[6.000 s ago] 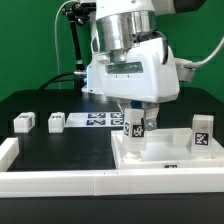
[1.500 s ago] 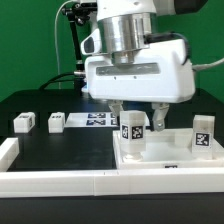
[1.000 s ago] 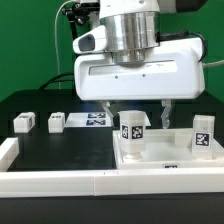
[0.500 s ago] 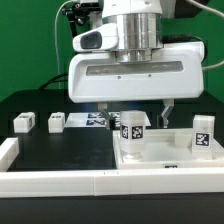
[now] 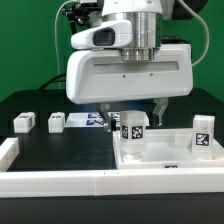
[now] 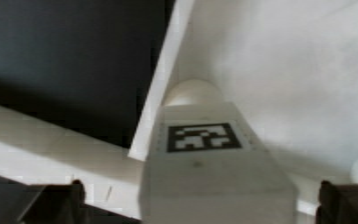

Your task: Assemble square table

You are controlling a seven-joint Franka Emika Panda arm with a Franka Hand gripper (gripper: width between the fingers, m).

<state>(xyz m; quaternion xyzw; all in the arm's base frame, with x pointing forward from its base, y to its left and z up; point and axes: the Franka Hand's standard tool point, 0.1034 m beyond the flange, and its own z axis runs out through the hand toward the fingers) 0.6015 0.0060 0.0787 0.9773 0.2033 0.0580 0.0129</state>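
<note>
Nearest in the exterior view, a white rail (image 5: 60,180) runs along the front edge of the black bench (image 5: 70,145). Just behind it, toward the exterior view's right, the square slab (image 5: 165,158) of the table lies flat on the bench. Two legs stand upright on it: the near leg (image 5: 133,128) by the slab's side on the exterior view's left, and the far leg (image 5: 203,133) at the exterior view's right. The claw (image 5: 137,112) hangs over the near leg, spread wide and holding nothing. Its fingers (image 5: 160,108) flank the leg's top without touching it. In the wrist view the leg's tag faces the camera, and a gap shows between each dark fingertip (image 6: 51,200) and the leg. Farther back on the exterior view's left, the outer loose leg (image 5: 23,122) and the inner loose leg (image 5: 56,122) rest on the bench, near each other but apart. Beyond them lies the marker board (image 5: 95,119), partly hidden by the near leg and a finger of the claw.
</note>
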